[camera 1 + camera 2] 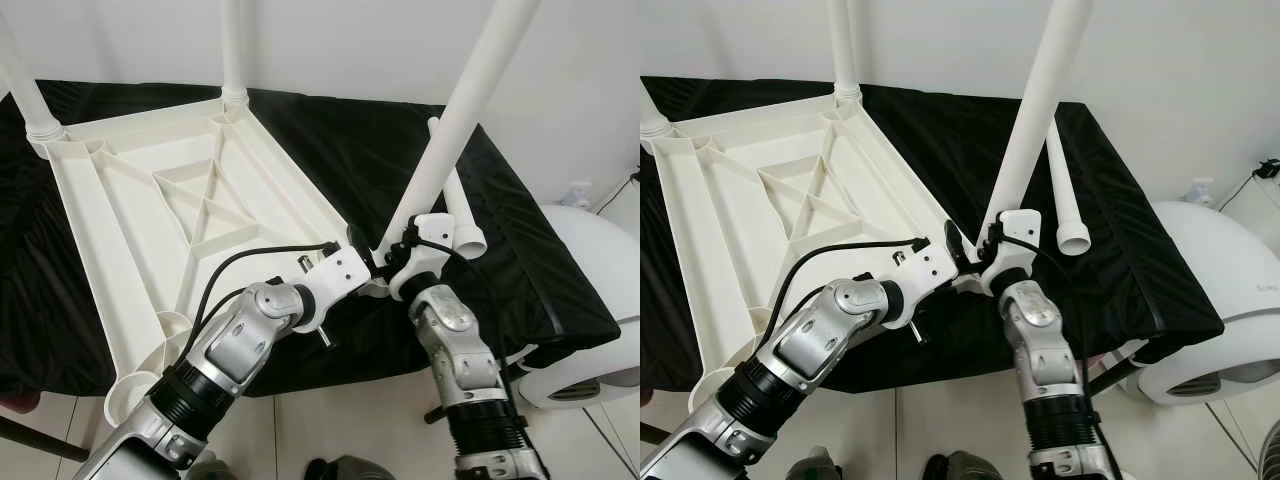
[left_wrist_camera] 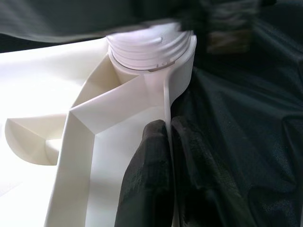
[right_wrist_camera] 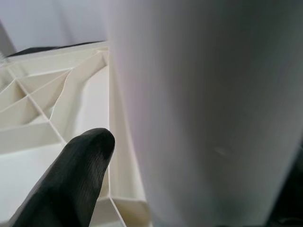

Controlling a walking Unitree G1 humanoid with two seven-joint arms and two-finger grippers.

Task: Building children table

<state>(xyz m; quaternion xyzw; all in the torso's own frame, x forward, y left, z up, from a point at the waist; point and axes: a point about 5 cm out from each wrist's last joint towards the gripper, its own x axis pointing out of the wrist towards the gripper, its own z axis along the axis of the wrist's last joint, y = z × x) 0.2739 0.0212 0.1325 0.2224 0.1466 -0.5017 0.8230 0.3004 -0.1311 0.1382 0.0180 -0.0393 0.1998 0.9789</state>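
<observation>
**Both grippers at the near corner**

The tabletop (image 1: 130,215) lies upside down on a black cloth (image 1: 520,270). The left gripper (image 2: 163,156) is pinched closed on the tabletop's rim, just below the threaded socket (image 2: 151,47). The right gripper (image 1: 398,262) is open beside a tilted leg (image 1: 455,125) at that socket. A loose leg (image 1: 1068,205) lies just beyond the right gripper.

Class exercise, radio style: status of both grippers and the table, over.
Left gripper pinching tabletop rim. Right gripper open beside third leg at its socket. Fourth leg loose on black cloth.
</observation>
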